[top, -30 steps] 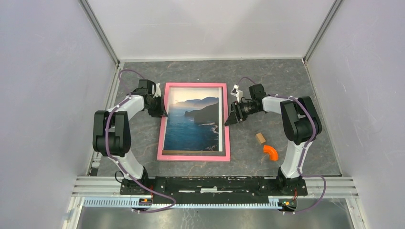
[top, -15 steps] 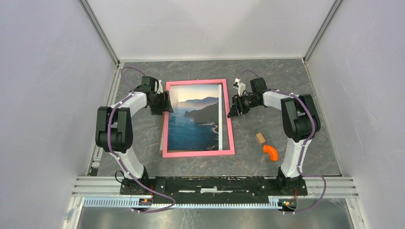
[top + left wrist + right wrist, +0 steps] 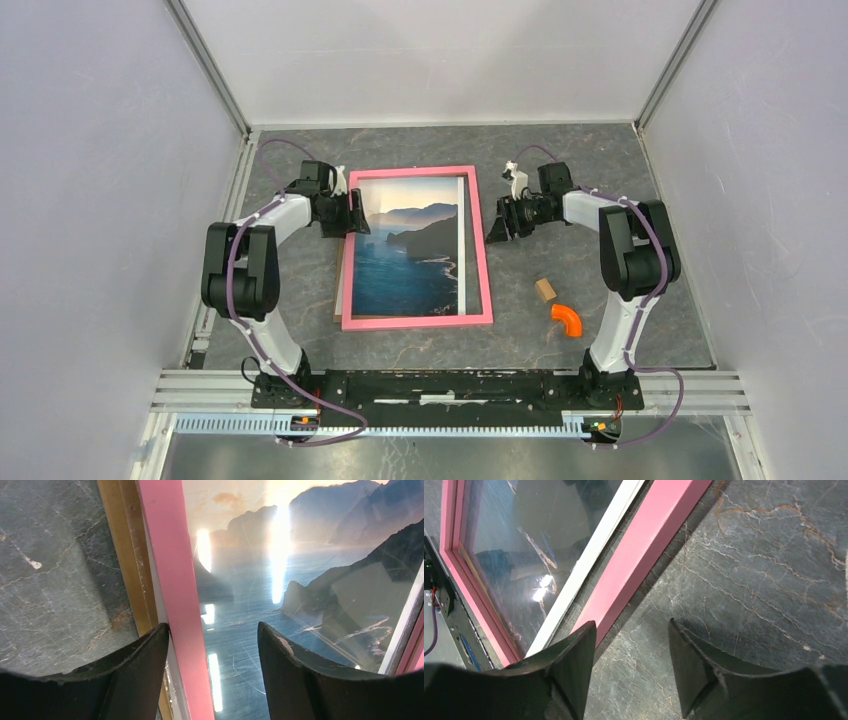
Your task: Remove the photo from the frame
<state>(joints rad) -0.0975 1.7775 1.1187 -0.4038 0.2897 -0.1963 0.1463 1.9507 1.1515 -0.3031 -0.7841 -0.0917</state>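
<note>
The frame (image 3: pixel 483 262) lies flat mid-table, glass up, pink rim slightly skewed. The photo (image 3: pixel 410 250) of blue sea and dark cliffs sits inside it under the glass. A strip of the brown back (image 3: pixel 338 292) sticks out past the left rim. My left gripper (image 3: pixel 353 215) is open and straddles the left pink rim (image 3: pixel 170 555): one finger (image 3: pixel 135 675) is outside it and the other over the photo (image 3: pixel 260 580). My right gripper (image 3: pixel 497 224) is open and empty over bare table just right of the right rim (image 3: pixel 649 555). The photo's white border (image 3: pixel 589 560) shows there.
A small wooden block (image 3: pixel 545 290) and an orange elbow piece (image 3: pixel 567 319) lie right of the frame's lower part. Grey enclosure walls stand on three sides. A metal rail (image 3: pixel 450 385) with the arm bases runs along the near edge.
The frame has slid a little to the right and skewed, baring the brown back on the left. The left gripper moved right onto the left rim. The right gripper drew back right and away.
</note>
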